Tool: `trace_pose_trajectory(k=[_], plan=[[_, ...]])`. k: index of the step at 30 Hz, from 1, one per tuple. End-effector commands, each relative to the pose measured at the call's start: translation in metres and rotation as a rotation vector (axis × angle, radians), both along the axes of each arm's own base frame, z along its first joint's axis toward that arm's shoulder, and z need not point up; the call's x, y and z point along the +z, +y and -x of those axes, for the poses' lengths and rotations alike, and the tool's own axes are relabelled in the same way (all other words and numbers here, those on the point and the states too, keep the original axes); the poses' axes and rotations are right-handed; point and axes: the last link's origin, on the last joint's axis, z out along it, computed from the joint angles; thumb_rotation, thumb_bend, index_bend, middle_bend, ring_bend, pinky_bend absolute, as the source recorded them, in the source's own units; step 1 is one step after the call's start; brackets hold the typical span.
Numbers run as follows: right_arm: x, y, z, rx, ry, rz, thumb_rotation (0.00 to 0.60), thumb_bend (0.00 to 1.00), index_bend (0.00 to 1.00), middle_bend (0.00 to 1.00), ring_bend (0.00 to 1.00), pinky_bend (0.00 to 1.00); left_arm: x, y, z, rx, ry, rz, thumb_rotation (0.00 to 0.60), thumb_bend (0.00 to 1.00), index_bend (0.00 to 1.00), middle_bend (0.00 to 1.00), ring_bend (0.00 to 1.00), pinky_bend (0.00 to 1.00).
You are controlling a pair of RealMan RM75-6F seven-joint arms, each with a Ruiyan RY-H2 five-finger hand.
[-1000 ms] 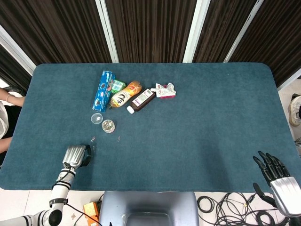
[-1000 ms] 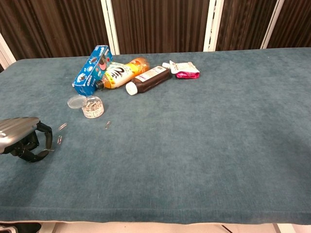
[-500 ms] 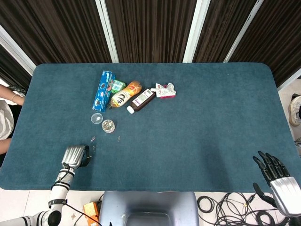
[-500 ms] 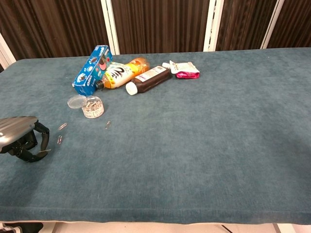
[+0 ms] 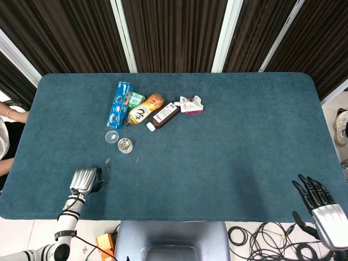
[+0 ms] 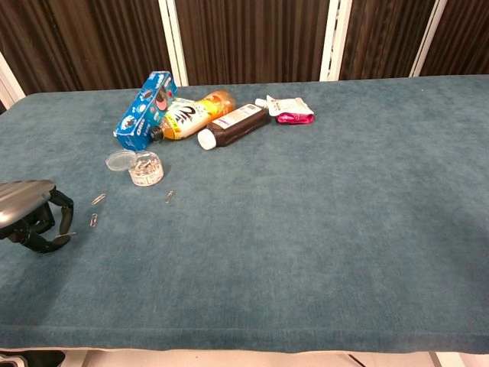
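My left hand (image 5: 84, 180) (image 6: 30, 218) sits low over the front left of the blue table (image 5: 228, 152), fingers curled into a ring. A small paper clip (image 6: 67, 235) shows at its fingertips, pinched between thumb and finger. Loose paper clips (image 5: 107, 160) (image 6: 98, 199) lie just beyond the hand, and another clip (image 6: 170, 196) lies further right. A small clear jar of clips (image 5: 125, 145) (image 6: 147, 168) stands behind them with its lid (image 5: 111, 136) (image 6: 120, 160) beside it. My right hand (image 5: 321, 204) hangs off the table's front right corner, fingers spread, holding nothing.
At the back left lie a blue box (image 5: 119, 104) (image 6: 145, 109), an orange bottle (image 5: 145, 109) (image 6: 195, 115), a dark brown bottle (image 5: 163, 115) (image 6: 233, 125), a green packet (image 5: 136, 98) and a white-and-pink pouch (image 5: 191, 104) (image 6: 290, 108). Cables lie on the floor below the front edge.
My left hand has drawn slightly back and to the left, towards the table's front edge, with the clip at its fingertips. The right hand has not moved.
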Motion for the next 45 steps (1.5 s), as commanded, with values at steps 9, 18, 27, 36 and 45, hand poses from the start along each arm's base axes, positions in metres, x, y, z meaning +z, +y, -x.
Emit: trace_pose_trajectory(k=[9,18,27,36,45], plan=[[0.001,0.001,0.000,0.002,-0.006,0.009,0.600,0.32,0.00,0.00,0.00,0.13,0.033,0.012,-0.014,-0.035,-0.038,-0.107,0.600,0.54,0.71,1.00,1.00,1.00],[-0.001,-0.002,0.000,-0.005,0.002,0.004,0.600,0.32,0.00,0.00,0.00,0.13,0.046,0.071,-0.047,-0.004,-0.130,-0.166,0.600,0.53,0.70,1.00,1.00,1.00],[0.001,-0.004,0.001,-0.017,0.001,0.009,0.600,0.32,0.00,0.00,0.00,0.13,0.030,0.112,-0.062,0.059,-0.166,-0.159,0.600,0.52,0.69,1.00,1.00,1.00],[0.005,0.000,0.002,-0.015,-0.013,0.024,0.600,0.32,0.00,0.00,0.00,0.13,0.011,0.129,-0.075,0.076,-0.169,-0.147,0.600,0.52,0.68,1.00,1.00,1.00],[0.011,0.003,0.003,-0.009,-0.036,0.040,0.600,0.32,0.00,0.00,0.00,0.13,-0.010,0.136,-0.089,0.081,-0.158,-0.121,0.600,0.51,0.67,1.00,1.00,1.00]])
